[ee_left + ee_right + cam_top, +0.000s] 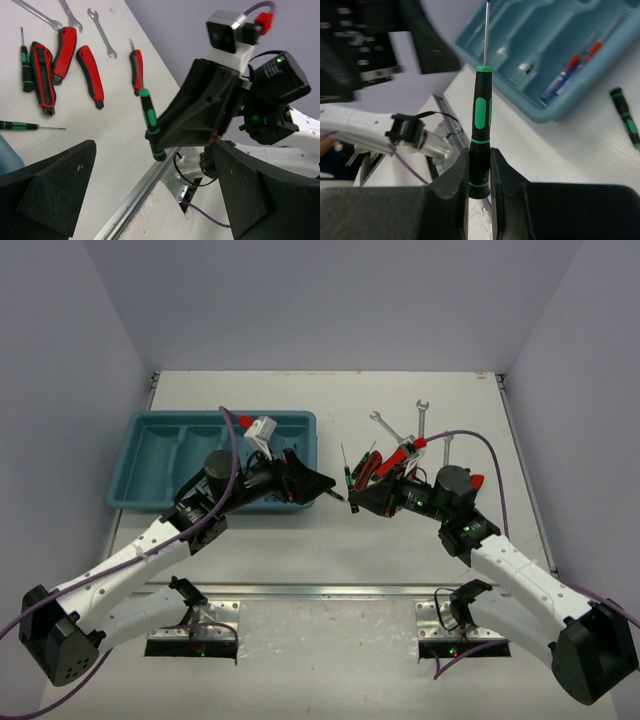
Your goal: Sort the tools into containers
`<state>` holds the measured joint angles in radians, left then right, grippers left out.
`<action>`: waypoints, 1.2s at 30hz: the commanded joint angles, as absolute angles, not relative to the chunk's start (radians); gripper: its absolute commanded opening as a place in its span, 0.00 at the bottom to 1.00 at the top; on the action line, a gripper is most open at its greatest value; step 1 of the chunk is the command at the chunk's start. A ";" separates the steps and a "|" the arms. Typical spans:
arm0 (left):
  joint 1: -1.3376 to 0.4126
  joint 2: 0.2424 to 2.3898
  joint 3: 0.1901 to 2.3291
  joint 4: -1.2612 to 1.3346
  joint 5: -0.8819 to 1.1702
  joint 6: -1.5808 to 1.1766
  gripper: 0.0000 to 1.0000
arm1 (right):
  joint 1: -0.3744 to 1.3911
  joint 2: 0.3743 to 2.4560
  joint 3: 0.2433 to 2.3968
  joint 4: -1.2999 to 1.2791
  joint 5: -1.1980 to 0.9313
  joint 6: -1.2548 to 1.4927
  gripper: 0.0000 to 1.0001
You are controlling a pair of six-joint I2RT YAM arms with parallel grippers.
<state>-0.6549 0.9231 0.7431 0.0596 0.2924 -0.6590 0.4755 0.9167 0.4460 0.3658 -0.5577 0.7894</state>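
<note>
My right gripper (358,497) is shut on a black-and-green-handled screwdriver (347,476), held off the table with its shaft pointing away from the fingers; the right wrist view shows the handle (480,135) clamped between the pads. My left gripper (322,483) is wide open and empty just beyond the right rim of the teal tray (150,455), facing the right gripper. Thin blue/red screwdrivers (568,75) lie in the tray's rightmost compartment. Three silver wrenches (421,416) and red-handled utility knives (388,462) lie on the table behind the right gripper.
A thin green-handled screwdriver (20,125) lies on the table by the tray's right rim. Red-handled tools (90,75) and another green screwdriver (25,65) lie grouped near the wrenches. The table's metal front edge (330,590) runs below both grippers.
</note>
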 commanded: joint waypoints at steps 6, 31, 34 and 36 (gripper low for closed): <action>-0.692 1.031 0.742 0.347 0.325 -0.739 0.64 | 0.536 0.880 0.462 0.628 -0.721 0.830 0.00; -0.410 1.415 1.250 -0.611 -0.714 -0.455 0.00 | 0.567 0.811 0.521 -0.034 0.054 0.634 0.99; -0.344 1.499 1.287 -0.588 -0.702 -0.442 0.00 | 0.561 0.789 0.502 -0.049 0.057 0.607 0.99; -0.334 1.545 1.311 -0.577 -0.703 -0.431 0.00 | 0.560 0.781 0.497 -0.067 0.064 0.588 0.99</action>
<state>-0.3653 1.4769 1.2472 -0.5205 -0.6289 -0.4882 0.5662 0.8123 0.5014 -0.0077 -0.0308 0.6538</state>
